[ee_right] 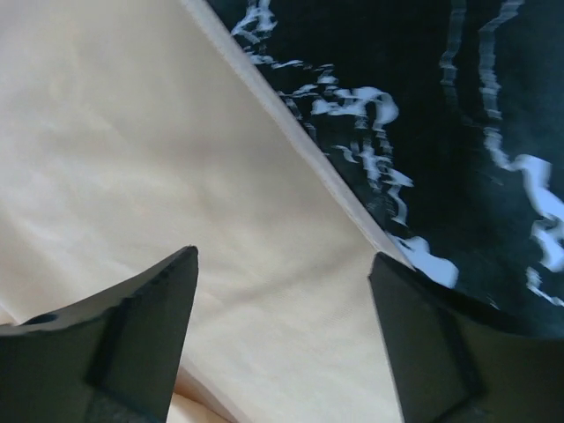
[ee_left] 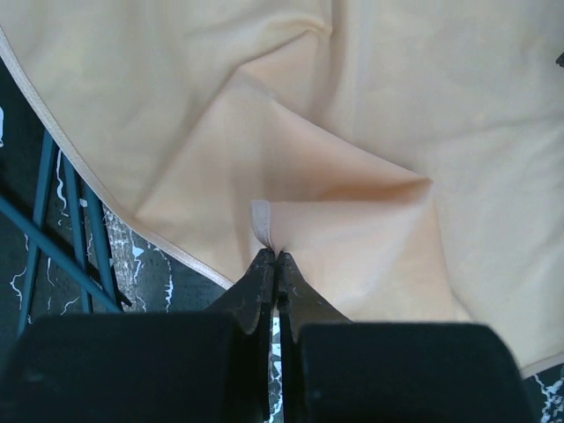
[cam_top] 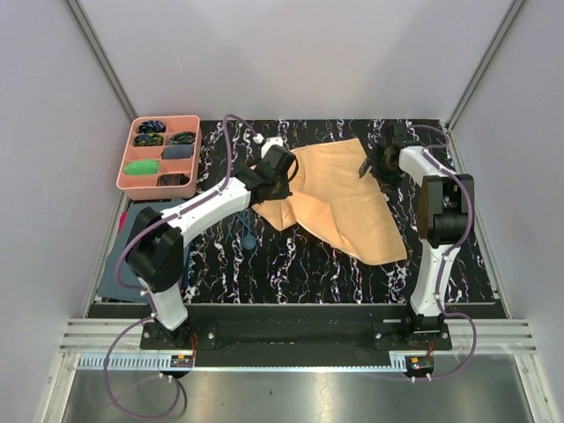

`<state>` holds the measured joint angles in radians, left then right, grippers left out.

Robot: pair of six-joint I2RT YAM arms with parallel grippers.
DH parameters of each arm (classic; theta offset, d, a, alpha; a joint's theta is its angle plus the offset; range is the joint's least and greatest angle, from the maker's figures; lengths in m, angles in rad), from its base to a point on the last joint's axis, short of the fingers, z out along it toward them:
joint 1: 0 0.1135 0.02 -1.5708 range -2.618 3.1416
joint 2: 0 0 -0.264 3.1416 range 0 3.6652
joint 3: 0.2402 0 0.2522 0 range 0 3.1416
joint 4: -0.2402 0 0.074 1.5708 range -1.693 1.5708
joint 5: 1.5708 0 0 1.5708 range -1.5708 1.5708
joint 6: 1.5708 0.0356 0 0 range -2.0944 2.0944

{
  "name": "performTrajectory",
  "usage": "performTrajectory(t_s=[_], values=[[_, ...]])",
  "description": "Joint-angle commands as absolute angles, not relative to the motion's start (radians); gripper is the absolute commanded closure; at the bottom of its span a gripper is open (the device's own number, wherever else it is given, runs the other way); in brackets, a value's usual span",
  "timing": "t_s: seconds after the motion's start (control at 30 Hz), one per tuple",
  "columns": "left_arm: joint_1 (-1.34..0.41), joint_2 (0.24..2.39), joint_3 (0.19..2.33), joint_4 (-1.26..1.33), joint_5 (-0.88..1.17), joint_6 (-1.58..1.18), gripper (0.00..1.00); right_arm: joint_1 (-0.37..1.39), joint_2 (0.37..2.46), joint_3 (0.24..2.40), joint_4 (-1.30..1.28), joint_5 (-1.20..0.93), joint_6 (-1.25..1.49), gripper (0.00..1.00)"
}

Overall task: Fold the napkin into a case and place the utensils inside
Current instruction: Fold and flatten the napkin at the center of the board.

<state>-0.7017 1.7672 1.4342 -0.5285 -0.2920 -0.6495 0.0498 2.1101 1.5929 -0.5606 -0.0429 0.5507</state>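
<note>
Top external shows me a black counter (cam_top: 308,264) veined with white, boxed in by pale grey walls (cam_top: 291,53) with 2 metal corner posts, and slotted rails (cam_top: 300,333) along its near edge. The napkin (cam_top: 344,207) lies rumpled on the counter right of centre, its left part bunched up. A pink tray (cam_top: 166,121) sits at the far left corner, and a dark blue-grey cloth (cam_top: 119,264) lies at the left edge. The utensils (cam_top: 249,233) rest on the counter just beside the napkin's left edge, partly under the left arm. On left wrist, the left fingers (ee_left: 276,260) are pinched tight on a fold of the napkin. The right fingers (cam_top: 367,167) stand wide apart over its right hem, holding nothing.
</note>
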Motion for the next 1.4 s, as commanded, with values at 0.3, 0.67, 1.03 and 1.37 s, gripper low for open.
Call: performTrajectory(t_s=[0.3,0.67,1.03,1.37], values=[[-0.781,1.646,1.318,-0.516,-0.227,-0.680,1.00,-0.136,1.372,0.878,-0.769,0.054,0.635,0.02],[-0.802,1.562,1.201,-0.471,-0.229,-0.675,1.00,-0.175,1.295,0.709,-0.626,0.037,0.675,0.35],[-0.808,1.542,1.164,-0.457,-0.239,-0.675,1.00,-0.175,1.322,0.680,-0.592,0.080,0.719,0.52],[-0.810,1.525,1.152,-0.440,-0.242,-0.669,1.00,-0.175,1.376,0.654,-0.577,0.059,0.775,0.55]])
